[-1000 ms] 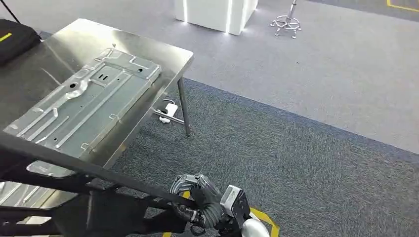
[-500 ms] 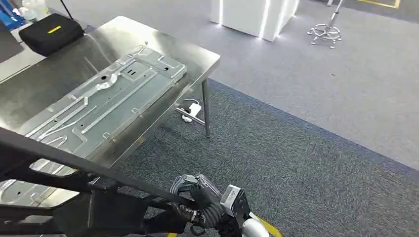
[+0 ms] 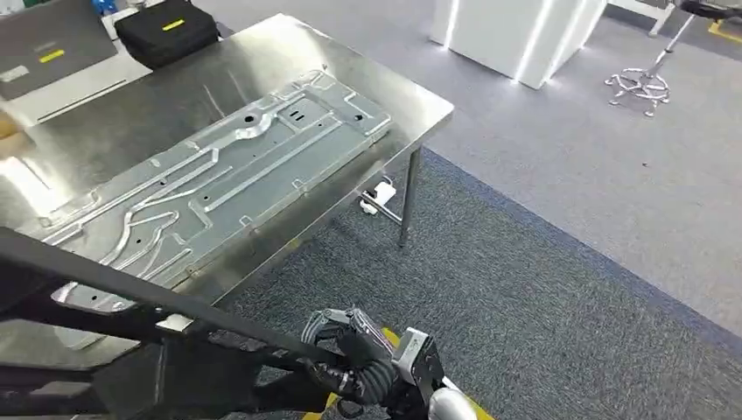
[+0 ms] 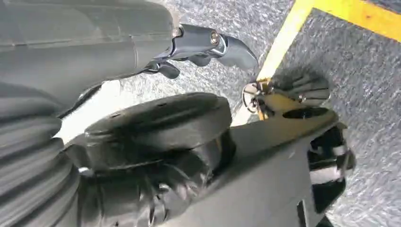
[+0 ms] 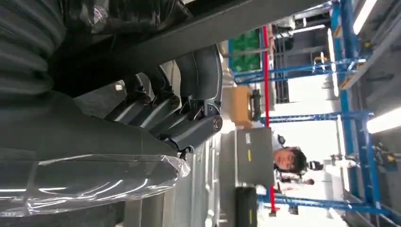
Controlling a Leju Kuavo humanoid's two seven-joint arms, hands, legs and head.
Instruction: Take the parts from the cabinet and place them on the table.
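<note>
Head view: right hand fingers grip the dark part; stamped panel lies on table.

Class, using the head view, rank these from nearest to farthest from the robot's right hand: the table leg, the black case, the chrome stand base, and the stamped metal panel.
1. Stamped metal panel, on the table, up-left of the right hand.
2. Table leg, under the table's corner.
3. Black case, far end of the table.
4. Chrome stand base, far right on the floor.

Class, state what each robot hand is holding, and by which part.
Right hand grips the dark frame by its near edge bar; left hand grips another edge of it.
</note>
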